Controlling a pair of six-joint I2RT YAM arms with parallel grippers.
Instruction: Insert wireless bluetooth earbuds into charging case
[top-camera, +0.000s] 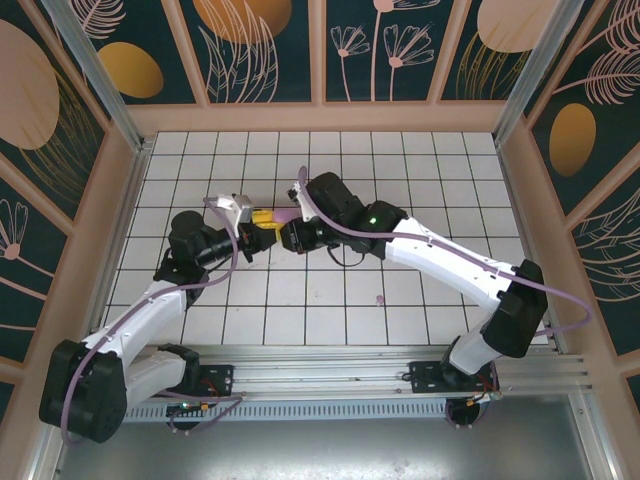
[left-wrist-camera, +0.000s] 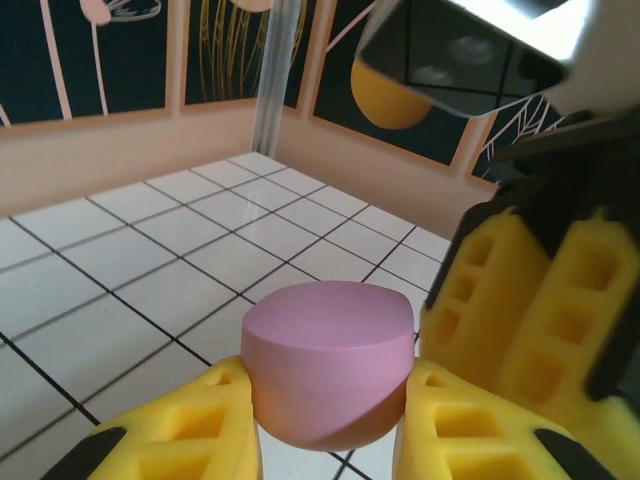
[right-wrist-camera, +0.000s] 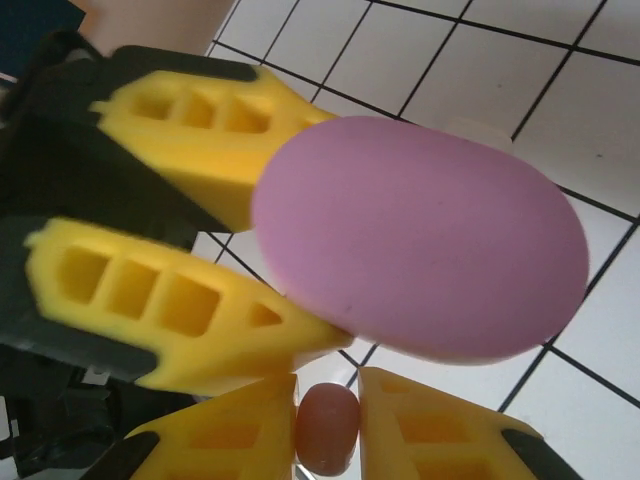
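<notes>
Currently pink charging case (left-wrist-camera: 330, 330) is clamped in L claw (left-wrist-camera: 330, 378); pink earbud (right-wrist-camera: 327, 435) is pinched in R claw (right-wrist-camera: 327, 392) beside it.

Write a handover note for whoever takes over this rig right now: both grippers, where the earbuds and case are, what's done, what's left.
Left gripper: shut on the pink charging case, held at mid-table.
Right gripper: shut on one earbud, right beside the case and not yet in it.
A small pink object lies loose on the table, right of centre. It may be the second earbud, but it is too small to tell.
Done: case and one earbud are in hand, side by side.
Left: seat the held earbud in the case, then check the loose object. I cannot tell whether the case is open.
</notes>
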